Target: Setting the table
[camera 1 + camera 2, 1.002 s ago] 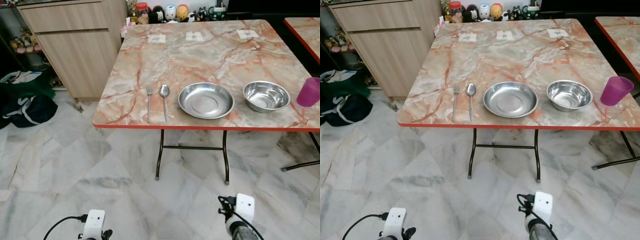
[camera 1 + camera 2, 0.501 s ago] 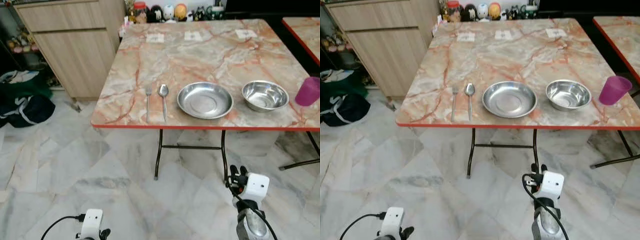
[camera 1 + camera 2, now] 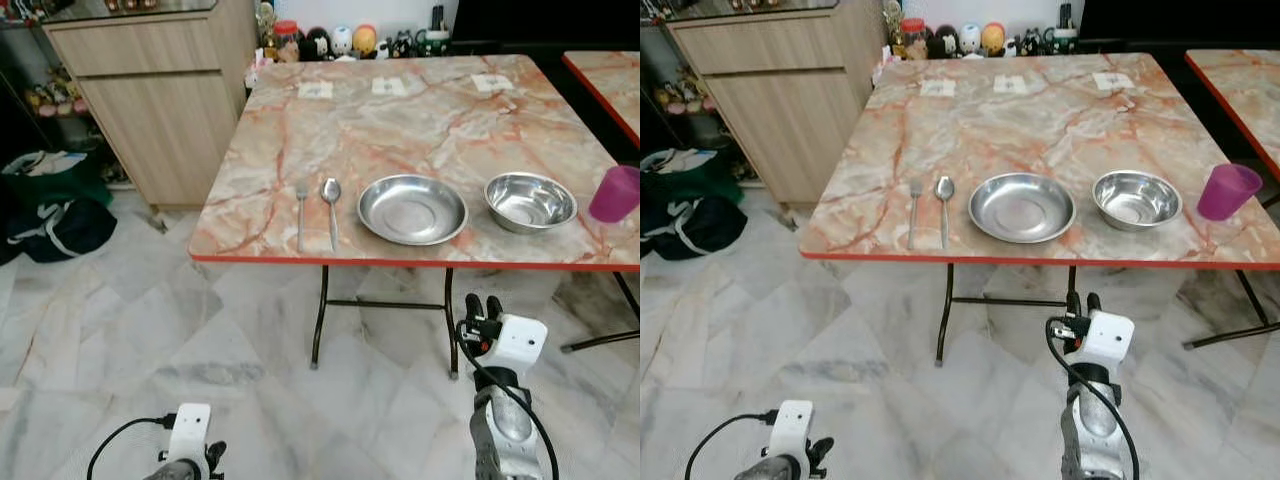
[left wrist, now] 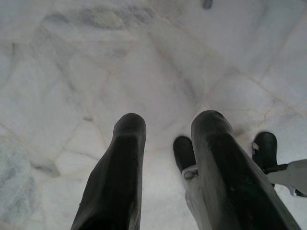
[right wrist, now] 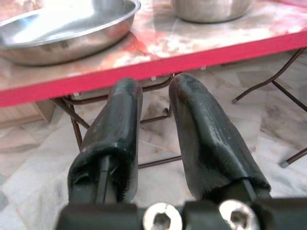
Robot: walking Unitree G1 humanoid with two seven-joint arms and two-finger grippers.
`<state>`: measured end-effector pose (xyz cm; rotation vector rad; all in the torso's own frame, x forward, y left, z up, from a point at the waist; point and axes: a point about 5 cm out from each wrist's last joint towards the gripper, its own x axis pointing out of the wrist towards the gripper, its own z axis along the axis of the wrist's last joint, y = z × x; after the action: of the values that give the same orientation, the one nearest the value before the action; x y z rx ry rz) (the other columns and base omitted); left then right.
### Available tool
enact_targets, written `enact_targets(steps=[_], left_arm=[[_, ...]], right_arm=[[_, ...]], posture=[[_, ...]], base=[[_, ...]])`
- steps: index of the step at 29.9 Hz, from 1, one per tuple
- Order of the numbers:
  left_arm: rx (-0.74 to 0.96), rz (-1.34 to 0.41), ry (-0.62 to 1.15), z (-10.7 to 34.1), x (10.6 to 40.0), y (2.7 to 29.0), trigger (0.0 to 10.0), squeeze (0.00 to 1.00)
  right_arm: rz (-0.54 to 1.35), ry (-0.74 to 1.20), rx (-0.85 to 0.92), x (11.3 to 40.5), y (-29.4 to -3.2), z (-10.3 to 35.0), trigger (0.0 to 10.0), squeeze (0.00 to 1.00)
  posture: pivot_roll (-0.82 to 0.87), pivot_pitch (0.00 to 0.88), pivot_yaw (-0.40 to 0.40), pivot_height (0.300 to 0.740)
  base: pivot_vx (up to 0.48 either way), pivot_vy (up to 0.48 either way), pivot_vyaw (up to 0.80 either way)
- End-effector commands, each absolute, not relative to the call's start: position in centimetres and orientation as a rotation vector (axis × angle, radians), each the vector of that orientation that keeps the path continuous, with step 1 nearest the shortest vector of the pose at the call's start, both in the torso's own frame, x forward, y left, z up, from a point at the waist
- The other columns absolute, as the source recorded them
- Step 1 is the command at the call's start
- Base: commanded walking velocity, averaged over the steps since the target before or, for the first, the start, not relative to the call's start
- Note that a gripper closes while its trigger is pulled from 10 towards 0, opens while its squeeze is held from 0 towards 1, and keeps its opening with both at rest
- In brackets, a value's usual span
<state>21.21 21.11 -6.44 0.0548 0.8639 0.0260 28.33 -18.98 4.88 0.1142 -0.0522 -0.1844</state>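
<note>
Reaching comes next, and my right claw (image 3: 482,308) sits level with the bench (image 3: 420,120) edge, fingers a narrow gap apart and holding nothing. From the head view the plate (image 3: 412,209) lies at eleven o'clock of that claw, the bowl (image 3: 530,200) at one o'clock, and the purple cup (image 3: 616,193) at two, near the far right edge. Fork (image 3: 300,202) and spoon (image 3: 330,195) lie side by side at ten o'clock, left of the plate. I judge I should lift clear of the red rim before moving forward, then spread the fingers. My left claw (image 4: 165,143) hangs idle over the floor, fingers slightly apart and empty.
</note>
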Motion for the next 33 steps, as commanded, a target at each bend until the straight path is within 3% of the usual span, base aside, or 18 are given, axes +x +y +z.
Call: enact_targets(steps=[1, 16, 21, 33], left_arm=[[0.046, 0.051, 0.906, -7.0, 20.1, 21.5, 10.0, 0.00], [0.041, 0.086, 1.015, -8.9, 15.0, 23.2, 10.0, 0.00], [0.033, 0.078, 1.004, -9.0, 15.5, 22.2, 10.0, 0.00], [0.029, 0.086, 0.995, -9.0, 15.3, 22.4, 10.0, 0.00]], right_arm=[[-0.180, -0.072, 0.121, 28.8, -18.7, 5.6, 10.0, 0.00], [-0.203, -0.155, 0.102, 27.4, -19.5, 7.8, 10.0, 0.00], [-0.193, -0.154, 0.104, 27.4, -19.4, 8.3, 10.0, 0.00], [-0.178, -0.138, 0.125, 27.7, -18.6, 8.7, 10.0, 0.00]], posture=[[-0.09, 0.000, 0.038, 0.740], [-0.14, 0.000, 0.031, 0.740], [-0.13, 0.000, 0.026, 0.740], [-0.11, 0.000, 0.033, 0.740]], base=[[0.000, 0.000, 0.00], [0.000, 0.000, 0.00], [0.000, 0.000, 0.00], [0.270, 0.000, 0.00]])
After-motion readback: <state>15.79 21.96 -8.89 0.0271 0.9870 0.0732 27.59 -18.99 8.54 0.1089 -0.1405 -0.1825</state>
